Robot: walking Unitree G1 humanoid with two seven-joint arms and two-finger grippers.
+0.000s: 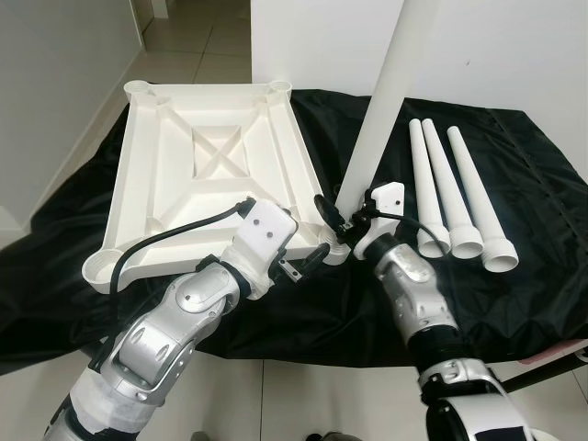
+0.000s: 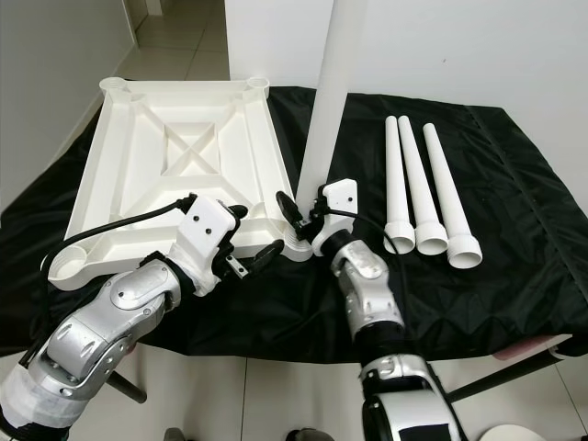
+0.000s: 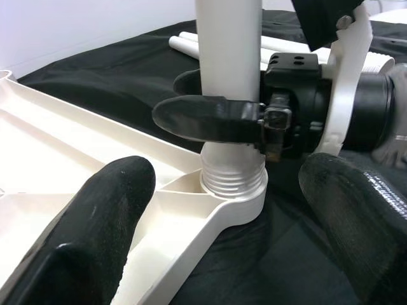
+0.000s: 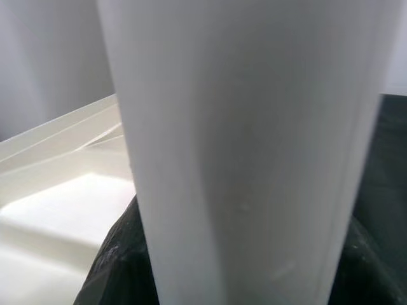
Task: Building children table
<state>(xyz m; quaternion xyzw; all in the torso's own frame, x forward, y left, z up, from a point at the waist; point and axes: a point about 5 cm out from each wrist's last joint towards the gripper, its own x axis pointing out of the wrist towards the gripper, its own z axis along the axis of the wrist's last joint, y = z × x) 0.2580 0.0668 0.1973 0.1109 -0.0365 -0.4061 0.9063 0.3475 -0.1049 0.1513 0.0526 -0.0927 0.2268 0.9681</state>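
The white tabletop (image 1: 129,165) lies upside down on a black cloth. One white leg (image 1: 390,83) stands upright in the socket (image 3: 232,190) at its near right corner, with thread showing just above the socket. My right gripper (image 1: 338,219) is shut on this leg just above the socket, its black fingers (image 3: 203,117) wrapped around the tube. The right wrist view looks straight at the leg (image 4: 248,152). My left gripper (image 1: 308,260) is open just in front of the same corner, with its fingers (image 3: 95,229) spread wide on either side of the socket and holding nothing.
Three more white legs (image 1: 455,197) lie side by side on the black cloth (image 1: 533,165) to the right of the upright leg. A white wall rises behind the table. Tiled floor (image 1: 193,41) lies at the far left. The table's front edge is close to me.
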